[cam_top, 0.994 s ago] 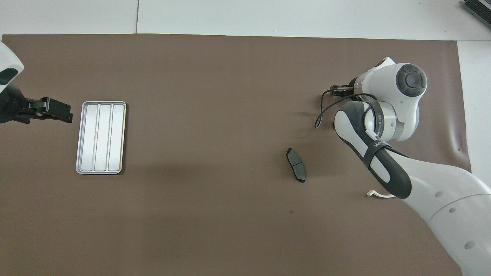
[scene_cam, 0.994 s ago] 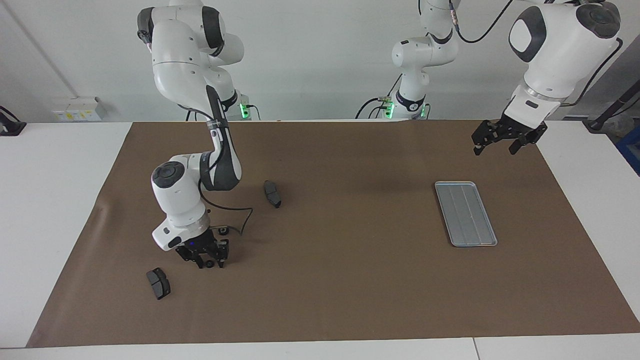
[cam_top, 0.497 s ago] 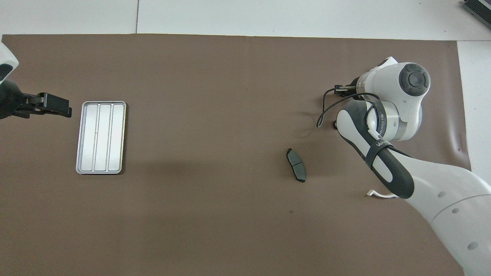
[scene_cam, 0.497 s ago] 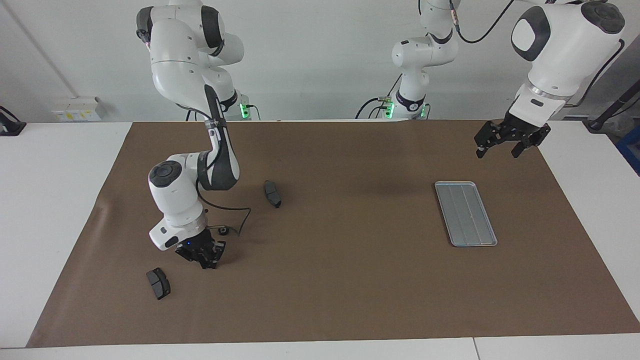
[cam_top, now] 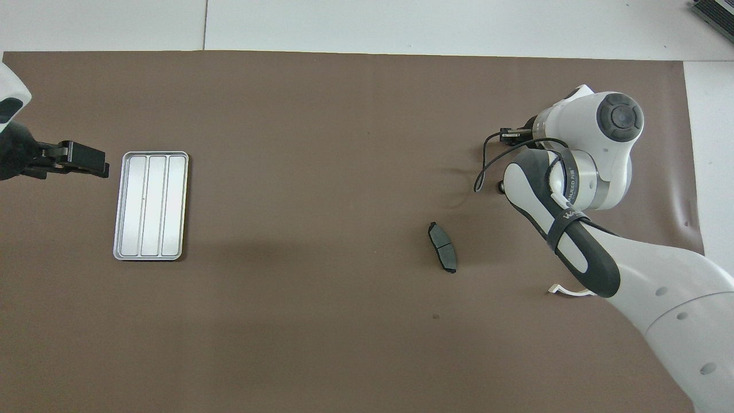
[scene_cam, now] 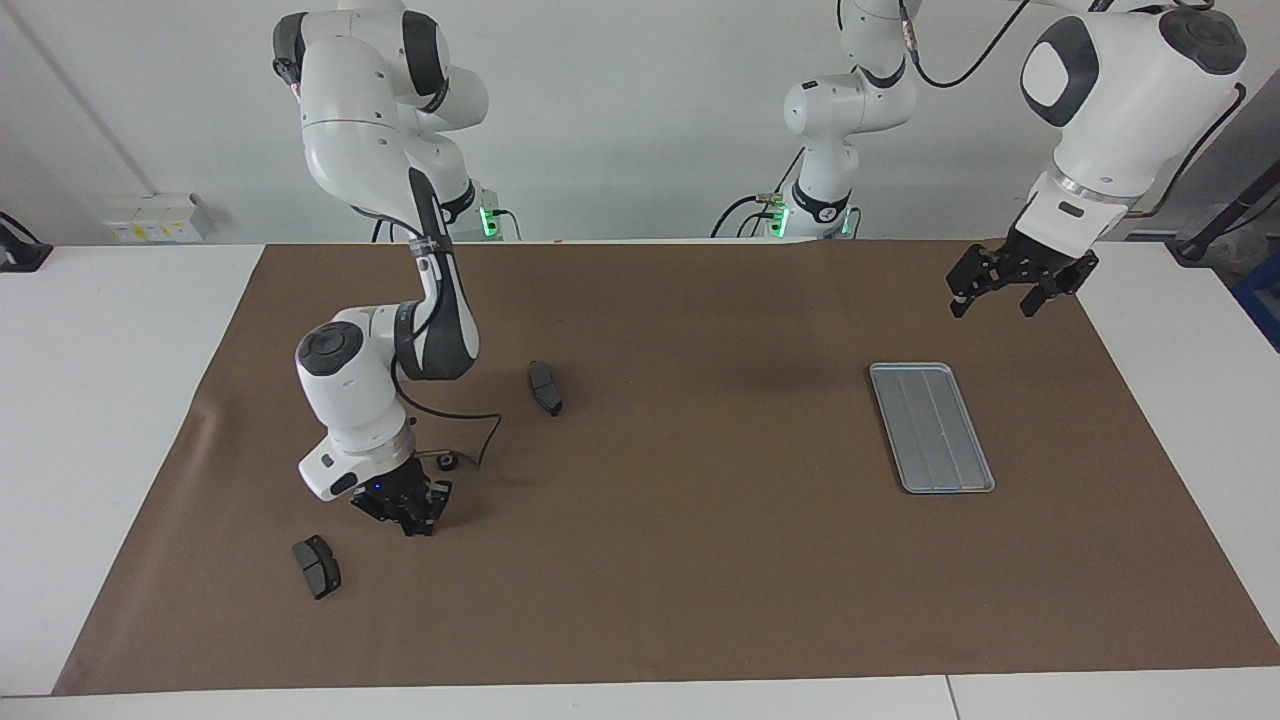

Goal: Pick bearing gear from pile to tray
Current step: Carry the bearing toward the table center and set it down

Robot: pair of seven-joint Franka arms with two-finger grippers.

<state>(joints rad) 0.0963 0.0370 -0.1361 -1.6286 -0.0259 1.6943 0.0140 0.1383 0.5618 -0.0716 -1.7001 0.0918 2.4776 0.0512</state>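
I am keeping my right claw (scene_cam: 408, 518) pinched shut low at the pile, apparently on a ring I cannot see, the tray (scene_cam: 931, 427) lying toward three o'clock nearer my wide-open, waiting left claw (scene_cam: 1010, 285).

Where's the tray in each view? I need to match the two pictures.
Facing view: the tray lies in the picture's right half, just below mid-height, below the open left pincer.
Overhead view: the tray lies near the picture's left edge at mid-height, beside that pincer.
Shared landmark: the dark brake pad toward the right arm's end of the table.
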